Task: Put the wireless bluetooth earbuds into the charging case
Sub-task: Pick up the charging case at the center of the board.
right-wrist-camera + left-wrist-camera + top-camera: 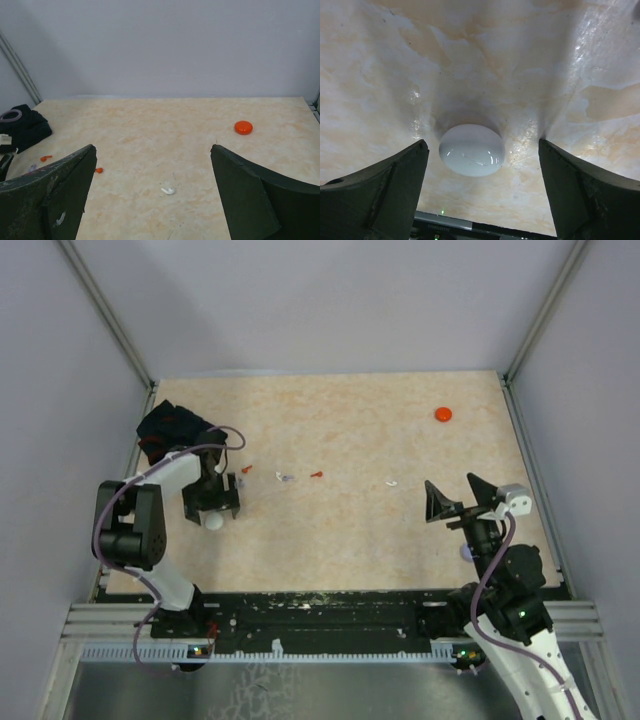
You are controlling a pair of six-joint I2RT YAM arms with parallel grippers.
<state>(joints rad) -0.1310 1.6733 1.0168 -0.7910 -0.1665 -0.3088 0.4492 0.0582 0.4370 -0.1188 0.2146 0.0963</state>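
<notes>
From above, tiny earbuds (316, 475) are seen scattered mid-table; a white disc (213, 524) is half hidden under the spread left gripper (213, 512). At the left wrist, the disc is flanked, untouched, by cropped fingers (385, 190). At the right wrist, the right gripper (153, 148) is seen spread wide.

Bright, even light fell from above. Glare spots sat on the white charging case (471, 150); soft shadow ringed it; the tabletop (520, 60) beyond it lay flat.

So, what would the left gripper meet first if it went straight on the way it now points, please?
Most likely the white round case, which sits on the table centred in the open left gripper; how far off it lies is unclear.
</notes>
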